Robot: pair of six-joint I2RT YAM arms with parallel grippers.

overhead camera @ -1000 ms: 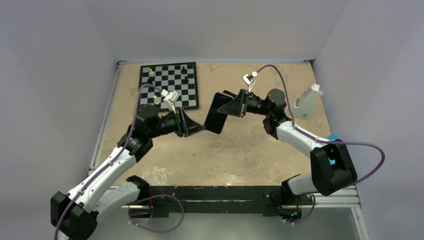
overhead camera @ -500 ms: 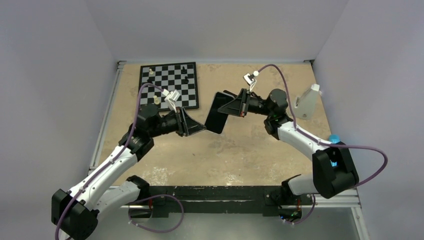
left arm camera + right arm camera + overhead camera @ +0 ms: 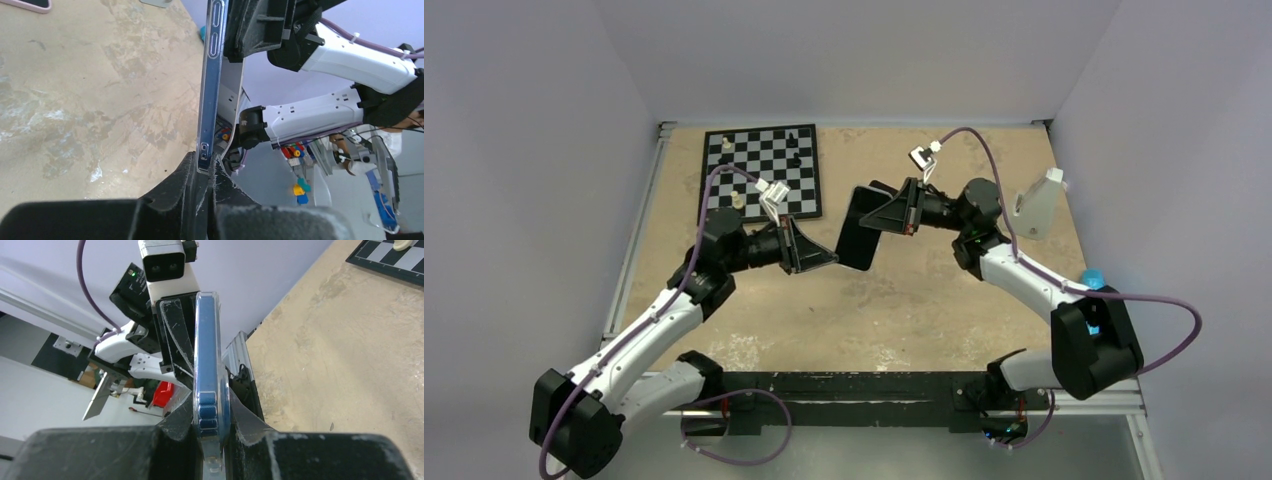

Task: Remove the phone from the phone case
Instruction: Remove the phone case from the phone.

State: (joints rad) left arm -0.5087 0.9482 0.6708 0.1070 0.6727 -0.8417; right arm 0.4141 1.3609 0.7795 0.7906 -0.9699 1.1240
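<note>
A slim phone with a dark face and a blue rim, in a transparent phone case, hangs above the table between my two arms. In the left wrist view the phone shows edge-on. My left gripper is shut on its lower end, and the same gripper shows in the top view. My right gripper is shut on the upper end. In the right wrist view the phone case wraps the blue rim, clamped in that gripper. No pink shows on the held phone.
A chessboard with a few pieces lies at the back left. A translucent container stands at the right, a small blue thing nearer. A flat pink-rimmed thing lies on the table, mostly cut off.
The left arm has shifted slightly to the right. Both grippers still hold the cased phone in nearly the same place.
</note>
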